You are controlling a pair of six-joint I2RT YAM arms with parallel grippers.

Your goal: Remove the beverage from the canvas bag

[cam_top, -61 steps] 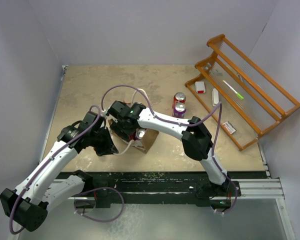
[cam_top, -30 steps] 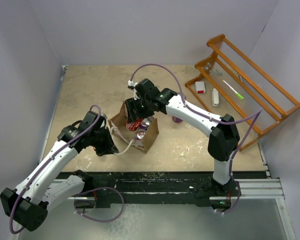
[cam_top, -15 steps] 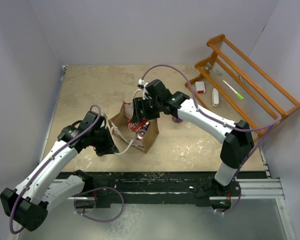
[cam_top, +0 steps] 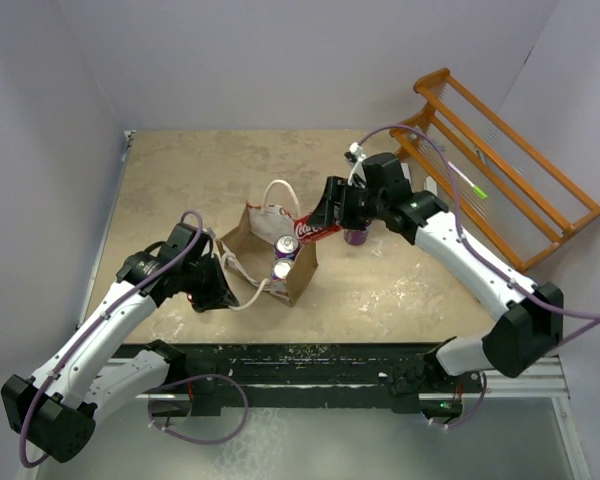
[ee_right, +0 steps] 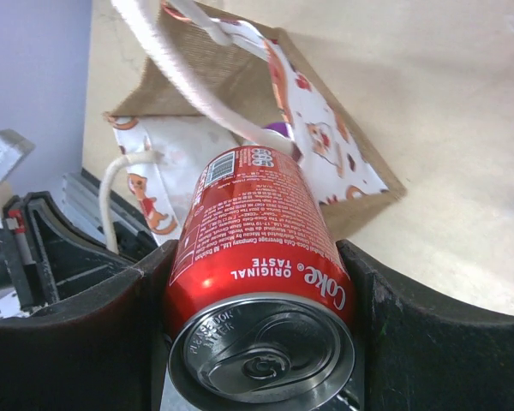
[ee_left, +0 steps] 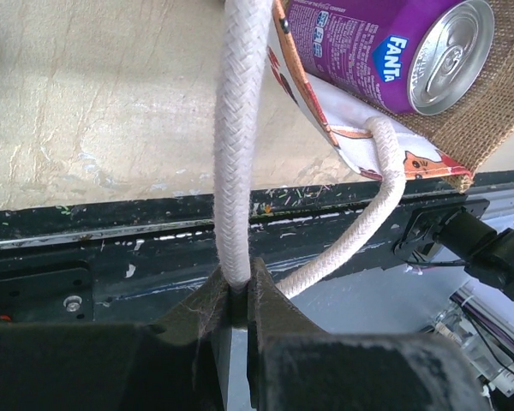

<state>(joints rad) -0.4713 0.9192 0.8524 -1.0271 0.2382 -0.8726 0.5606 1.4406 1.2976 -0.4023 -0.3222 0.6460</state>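
The right gripper (cam_top: 330,217) is clamping its jaws across the middle of a red Coke can (ee_right: 259,244), and is carrying it tilted in the air just to the right of the canvas bag (cam_top: 302,278), clear of the rim; the left gripper (ee_left: 238,295) is pinching tight on one white rope handle (ee_left: 240,128), which looks to be steadying the bag on the table (cam_top: 180,180); inside the bag a purple Fanta can (ee_left: 385,51) is showing, with a second can (cam_top: 287,246) standing beside it, so more beverages are waiting to come out; another purple can (cam_top: 356,238) is standing on the table, partly hidden behind the right arm; the held can is probably behaving as a smooth, slippery cylinder, fairly weighty if full, stiff at the rims but thin-walled and easy to dent, so a hold across the body at mid-height, as here, is looking sound, with only moderate squeeze; the bag itself is soft cloth and is likely to sag or drag along when a can is being lifted, so the pinch on the handle is mattering
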